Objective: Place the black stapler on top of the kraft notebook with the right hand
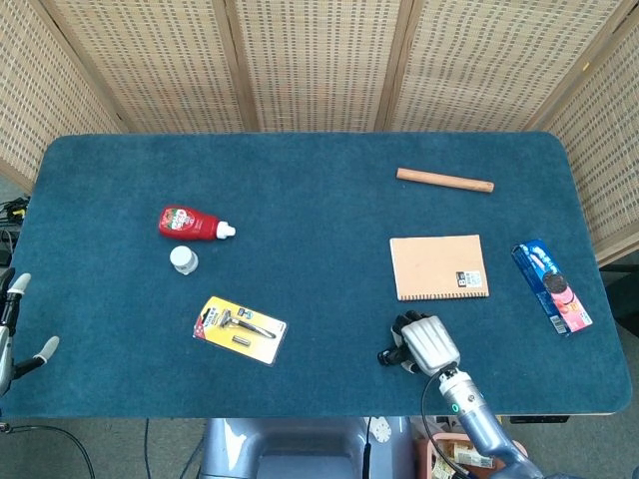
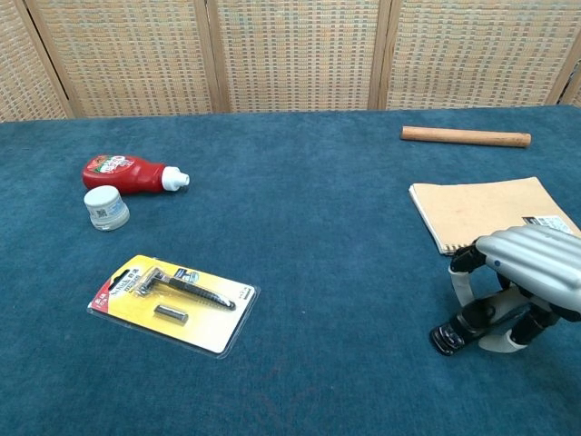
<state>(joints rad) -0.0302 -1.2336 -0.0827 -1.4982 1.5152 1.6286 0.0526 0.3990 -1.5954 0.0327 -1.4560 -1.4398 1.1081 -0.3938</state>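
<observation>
From the head view, our right hand (image 1: 427,342) covers the black stapler (image 1: 386,356), only its dark tip poking out on the side of our fingers away from the kraft notebook (image 1: 438,266). The notebook lies just beyond the fingertips, apart from them. Our left hand (image 1: 15,329) hovers at the left table edge, fingers spread, holding nothing.

From the chest view, our fingers (image 2: 464,265) curl down over the stapler with the thumb tucked against its near side, so we judge the grip closed around its body while it rests on the cloth. We expect a rigid, fairly heavy thing with smooth plastic that could slip; holding it across the middle, as now, should keep it level.

The table (image 2: 309,227) wears a blue, napped cloth that should resist sliding. Far from our fingers lie a razor pack (image 2: 172,301), a red bottle (image 2: 129,173) and a small jar (image 2: 106,207); a wooden stick (image 2: 465,136) lies past the notebook. Woven screens (image 2: 290,54) close the room behind.
</observation>
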